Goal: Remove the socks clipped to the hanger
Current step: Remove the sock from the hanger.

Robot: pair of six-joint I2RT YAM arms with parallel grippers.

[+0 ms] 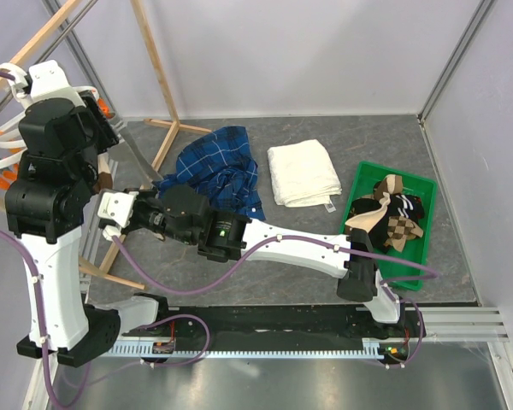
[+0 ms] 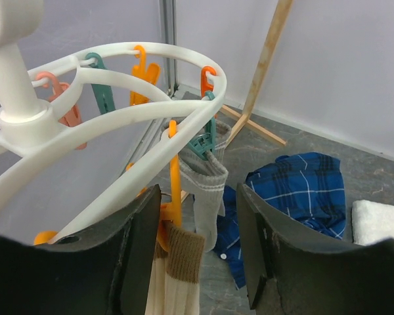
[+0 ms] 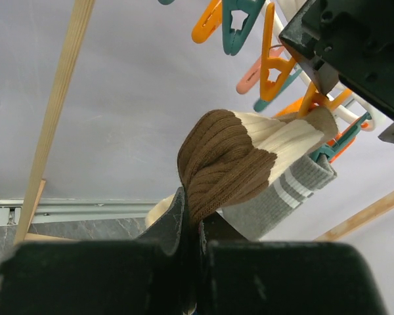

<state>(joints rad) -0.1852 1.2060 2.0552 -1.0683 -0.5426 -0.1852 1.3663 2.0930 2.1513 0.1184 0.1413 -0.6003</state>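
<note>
The left arm is standing tall at the far left, holding the left gripper up beside the hanger. Its jaws are standing apart on either side of an orange pin, gripping nothing. The right arm is reaching high across the table from right to left, and the right gripper is pinching shut on the brown end of a cream sock. That sock is hanging from the orange pin on the hanger's ring, bunching at the jaws. A grey sock with white stripes is hanging just behind it from a teal pin. More socks are lying in the green bin at the right
</note>
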